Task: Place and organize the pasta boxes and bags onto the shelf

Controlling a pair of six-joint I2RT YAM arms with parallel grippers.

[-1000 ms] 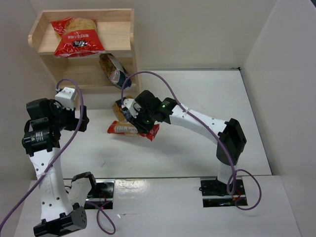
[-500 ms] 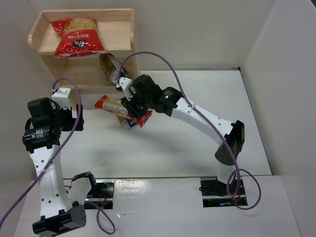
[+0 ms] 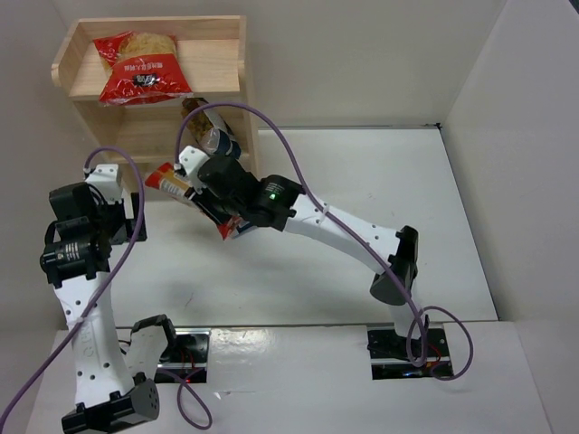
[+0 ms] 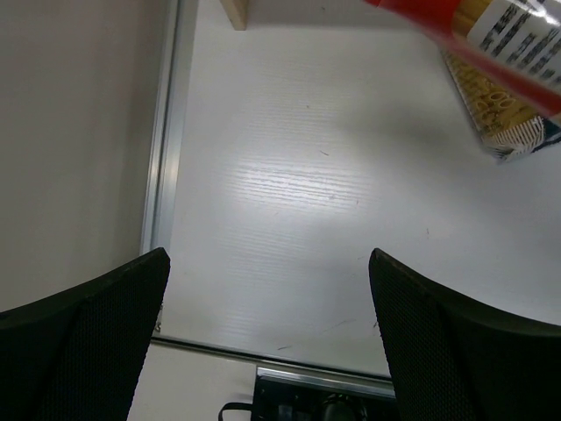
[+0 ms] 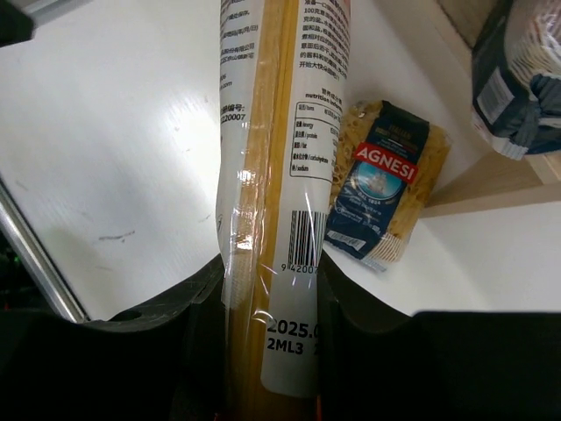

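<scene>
Spaghetti pack (image 5: 280, 202) is long, narrow, red-yellow, barcoded.

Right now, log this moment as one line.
right gripper: shut on spaghetti pack | left gripper: open, empty | shelf: red bag top tier, clear bag lower tier | short yellow pack: on table

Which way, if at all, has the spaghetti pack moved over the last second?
Yes. Held in the right gripper, the spaghetti pack moved up-left, toward the shelf.

White table (image 3: 380, 190), pale surrounding walls (image 3: 362, 54), metal edge strip (image 4: 164, 132)
</scene>
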